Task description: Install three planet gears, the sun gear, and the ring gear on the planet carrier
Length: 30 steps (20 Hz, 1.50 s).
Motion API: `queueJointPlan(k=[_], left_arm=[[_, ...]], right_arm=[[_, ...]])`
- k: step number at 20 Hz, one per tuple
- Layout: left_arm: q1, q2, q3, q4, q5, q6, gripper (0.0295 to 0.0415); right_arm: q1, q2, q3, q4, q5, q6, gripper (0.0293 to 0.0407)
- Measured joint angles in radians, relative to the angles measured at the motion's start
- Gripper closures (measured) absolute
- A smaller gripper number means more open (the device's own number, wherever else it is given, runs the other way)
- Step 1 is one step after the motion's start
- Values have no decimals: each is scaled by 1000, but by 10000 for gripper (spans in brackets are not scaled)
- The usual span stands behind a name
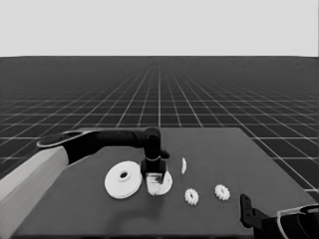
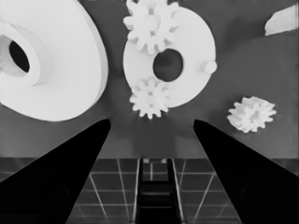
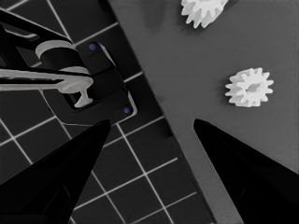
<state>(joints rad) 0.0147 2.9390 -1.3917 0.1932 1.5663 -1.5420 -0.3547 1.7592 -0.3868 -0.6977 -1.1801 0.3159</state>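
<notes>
left fingers (image 2: 88, 154) spread above smaller round part (image 2: 196, 51), 2 gears (image 2: 150, 97) seated

Two gears (image 2: 150, 28) sit on the smaller round part (image 2: 191, 70).

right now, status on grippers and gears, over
Left gripper open over smaller round part, two gears seated. Right gripper parked, open. Two gears loose; nothing blocking.

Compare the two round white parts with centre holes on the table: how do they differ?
The larger round part is wider and thicker than the smaller round part. The larger has a raised collar round its hole; the smaller is flat. The larger carries nothing; the smaller bears two gears, with the left pincer open above it. Both are white and lie flat.
</notes>
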Motion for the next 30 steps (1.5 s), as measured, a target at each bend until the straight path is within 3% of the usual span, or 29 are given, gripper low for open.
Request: queueJointPlan(k=[2, 3, 4, 6, 8, 12, 13, 14, 15, 17, 22, 23, 25, 30], left_arm=[[-1, 0, 0, -2, 0, 0, 326], [-109, -267, 366, 46, -359, 484, 303], [-214, -643, 614, 76, -578, 983, 301], [-309, -1006, 848, 103, -782, 1578, 317], [-340, -1124, 931, 112, -852, 1784, 324], [-355, -1177, 969, 116, -885, 1880, 326], [-356, -1180, 971, 117, -887, 1885, 326], [-356, -1182, 972, 117, -888, 1888, 326], [-356, -1183, 973, 117, -889, 1890, 326], [-357, -1184, 974, 117, -890, 1892, 326], [-357, -1184, 974, 117, -890, 1893, 326], [-357, -1184, 974, 117, -890, 1893, 326], [-357, -1184, 974, 117, -890, 1893, 326], [-357, -1184, 974, 117, -890, 1893, 326]], right_arm=[[0, 0, 0, 0, 0, 0, 315], [0, 0, 0, 0, 0, 0, 315], [0, 0, 0, 0, 0, 0, 315], [0, 0, 0, 0, 0, 0, 315], [0, 0, 0, 0, 0, 0, 315], [0, 0, 0, 0, 0, 0, 315], [207, 300, -82, 121, -369, 484, 307], [289, 564, -248, 281, -464, 883, 307], [313, 675, -396, 367, -442, 1046, 310], [323, 758, -557, 437, -402, 1159, 314], [325, 796, -646, 471, -381, 1201, 315], [230, 805, -686, 370, -369, 1175, 315], [132, 820, -749, 283, -343, 1137, 315], [93, 831, -789, 246, -324, 1116, 315]])
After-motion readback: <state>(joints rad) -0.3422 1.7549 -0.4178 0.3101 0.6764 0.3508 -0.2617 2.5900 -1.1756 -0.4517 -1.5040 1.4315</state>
